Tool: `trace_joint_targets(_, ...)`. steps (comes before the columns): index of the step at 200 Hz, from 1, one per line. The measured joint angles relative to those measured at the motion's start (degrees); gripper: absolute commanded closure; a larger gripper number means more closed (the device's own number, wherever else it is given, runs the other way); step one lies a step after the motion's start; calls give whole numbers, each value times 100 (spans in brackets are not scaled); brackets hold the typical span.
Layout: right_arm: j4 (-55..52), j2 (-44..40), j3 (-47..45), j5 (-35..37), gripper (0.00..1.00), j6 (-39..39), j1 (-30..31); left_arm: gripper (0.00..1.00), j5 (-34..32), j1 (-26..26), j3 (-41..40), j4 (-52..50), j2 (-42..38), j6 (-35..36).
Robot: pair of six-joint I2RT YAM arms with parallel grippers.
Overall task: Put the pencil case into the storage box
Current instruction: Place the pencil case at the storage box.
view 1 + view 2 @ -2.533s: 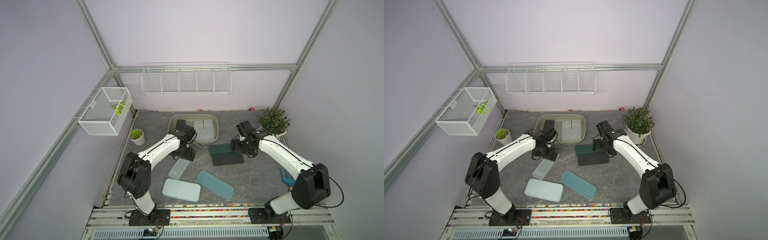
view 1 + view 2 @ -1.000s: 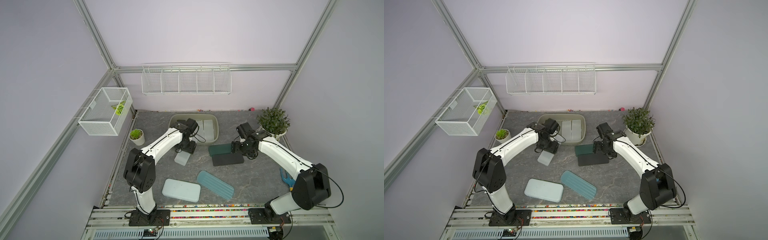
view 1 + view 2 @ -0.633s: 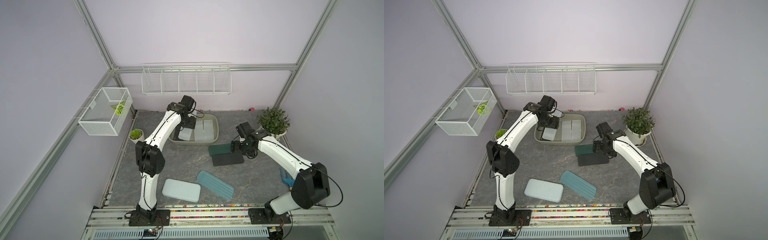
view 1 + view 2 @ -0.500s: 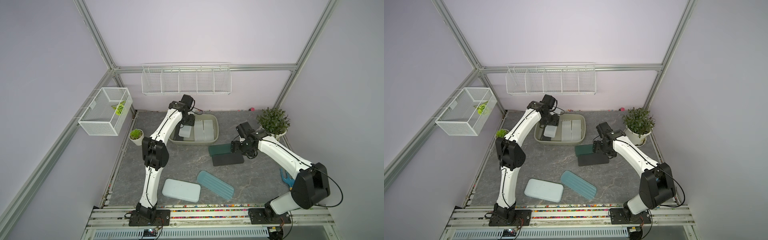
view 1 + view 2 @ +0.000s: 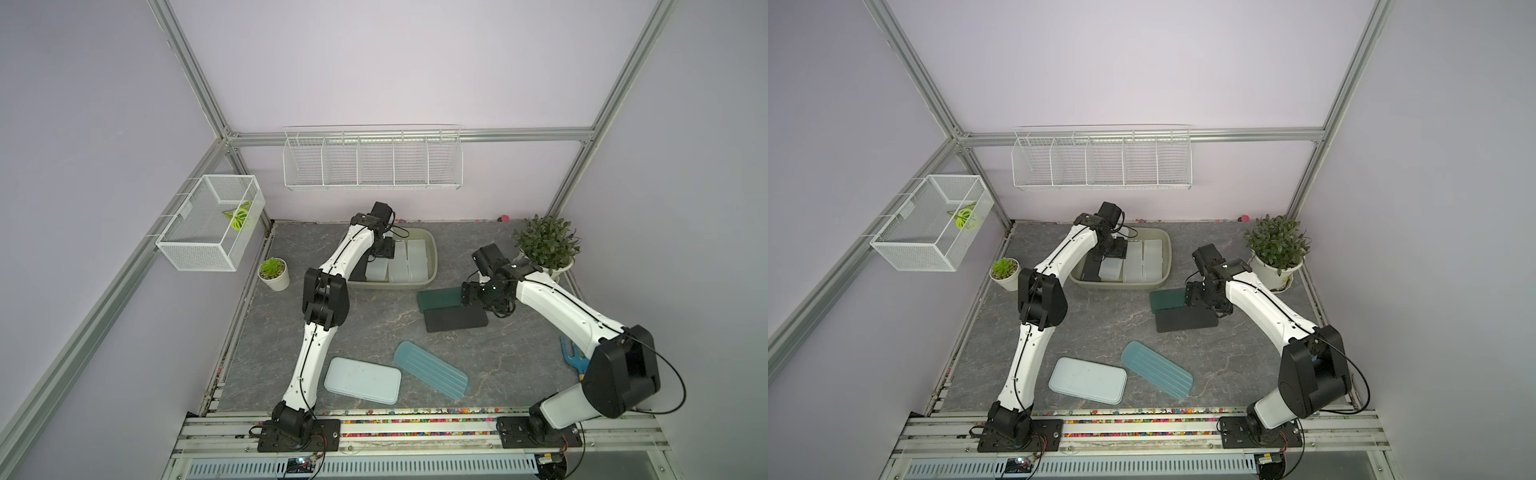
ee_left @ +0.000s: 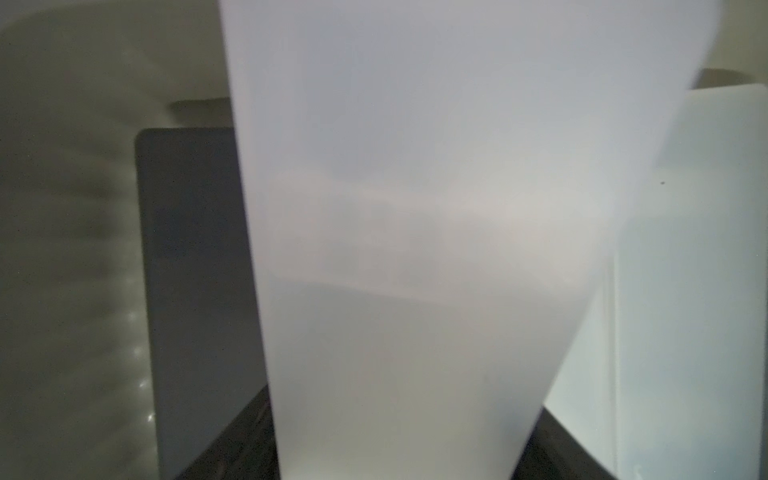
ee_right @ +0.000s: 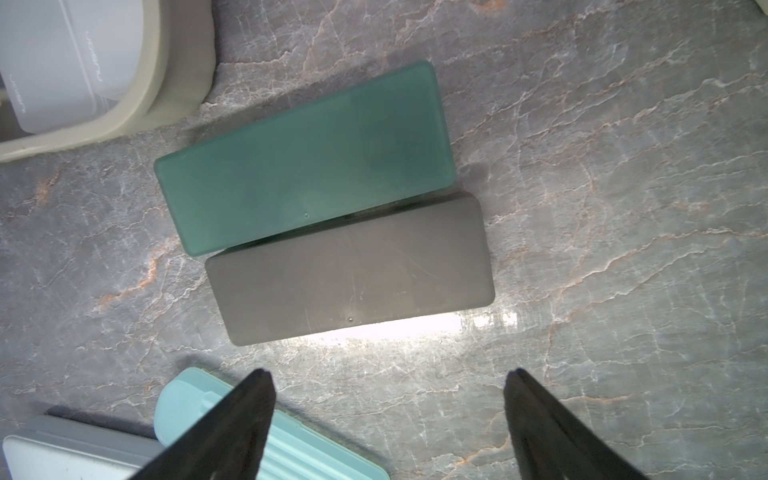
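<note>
My left gripper (image 5: 384, 252) hangs low in the box (image 5: 399, 286), at the middle of the worktop's (image 5: 374, 328) back edge. The case (image 5: 376, 271) is directly under it, just beside two white cases (image 5: 409, 262). It is so close to the left wrist camera that I cannot tell if the jaws grip it. The right gripper (image 7: 388, 374) is wide open and empty, near the black case (image 7: 349, 266).

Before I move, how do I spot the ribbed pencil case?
Near the front edge of the table, two cases lie side by side. The ribbed pencil case is the diagonal one nearer the right arm: deeper teal with lengthwise ridges, unlike its smooth pale-blue neighbour.
</note>
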Motion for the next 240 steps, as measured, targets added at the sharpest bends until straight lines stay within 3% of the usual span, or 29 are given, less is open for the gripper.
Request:
trace_joint_targets(39, -42, 0, 68, 2, 9, -50, 0, 22, 11, 55, 4, 28, 164, -35)
trace_joint_targets(103, -46, 0, 131, 2, 9, -55, 0, 7, -131, 219, 7, 17, 164, -105)
trace_joint_targets(176, -44, -2, 122, 2, 9, -48, 0, 6, 61, 225, -55, 0, 31, -107)
trace_joint_targets(240, -48, -151, 20, 20, 9, 0, 0, 8, 398, 208, -516, -20, -723, -142)
